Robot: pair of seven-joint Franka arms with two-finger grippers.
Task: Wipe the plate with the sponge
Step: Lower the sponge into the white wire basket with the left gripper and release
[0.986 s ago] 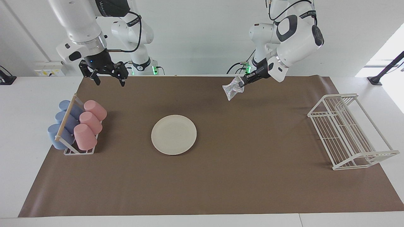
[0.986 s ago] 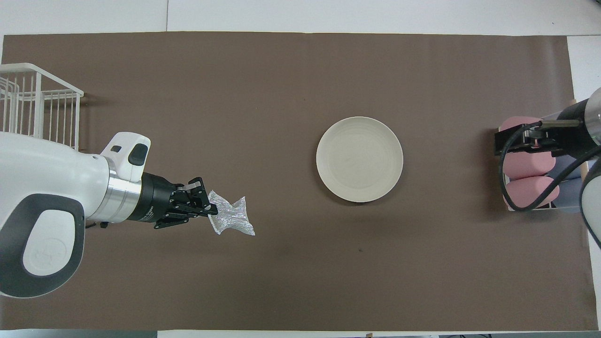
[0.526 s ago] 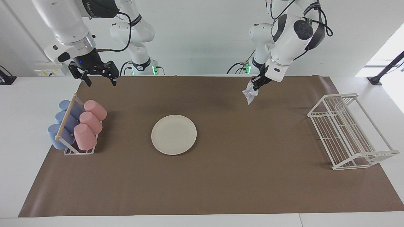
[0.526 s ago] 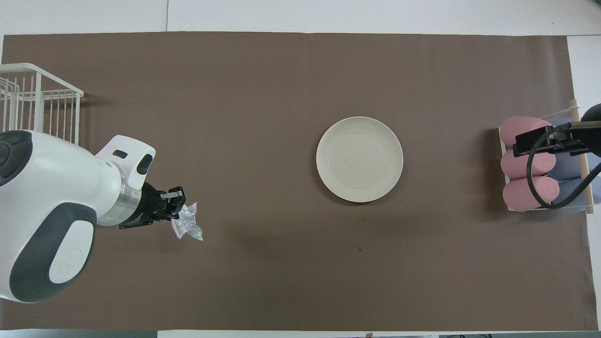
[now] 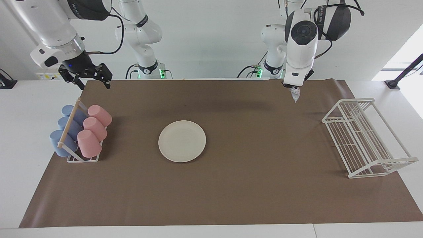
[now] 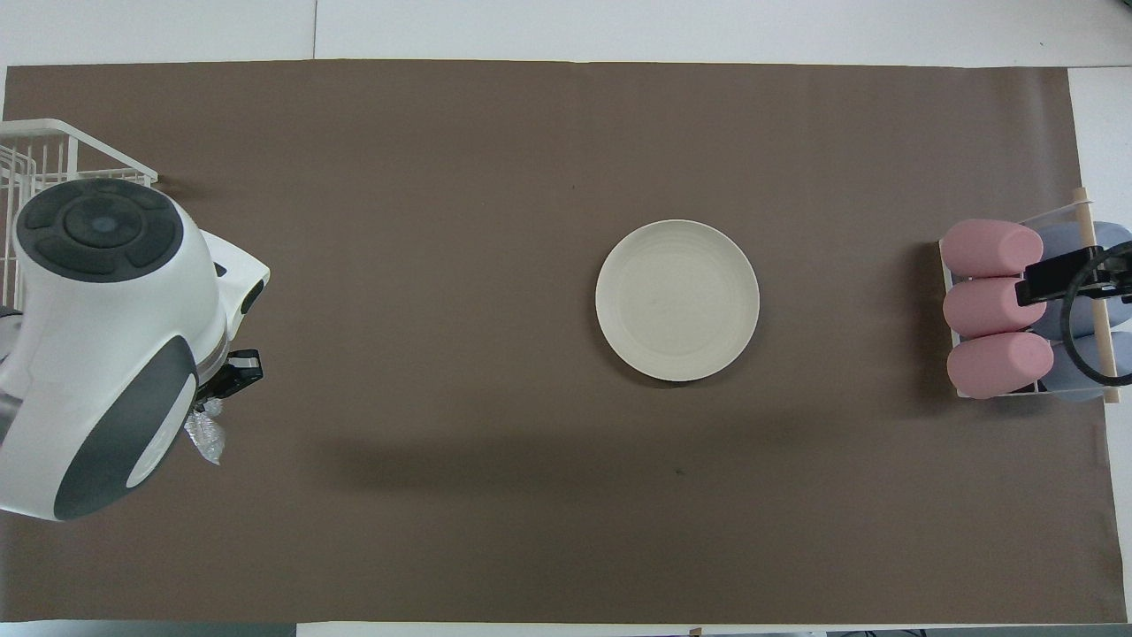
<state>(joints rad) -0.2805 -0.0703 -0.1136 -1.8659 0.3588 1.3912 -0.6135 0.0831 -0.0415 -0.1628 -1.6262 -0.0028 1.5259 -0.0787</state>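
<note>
Left end effector (image 5: 293,88) clamped on sponge (image 5: 295,95) over mat (image 5: 231,185) edge — plate (image 5: 182,141) unobstructed; right end effector (image 5: 88,76) fingers apart.

bright, even light; soft arm shadows on the mat (image 5: 231,185).

A white table (image 5: 19,132) carries a brown paper mat (image 5: 231,185) that covers nearly all of its top; bare white shows along the frame's lower edge and at both sides in the facing view. Directly on the mat lie three things. A round cream plate (image 5: 182,141) sits a little left of the frame's centre. A rack of pink and blue cups (image 5: 79,134) stands at the mat's left edge. A white wire rack (image 5: 365,138) stands at the right edge.
</note>
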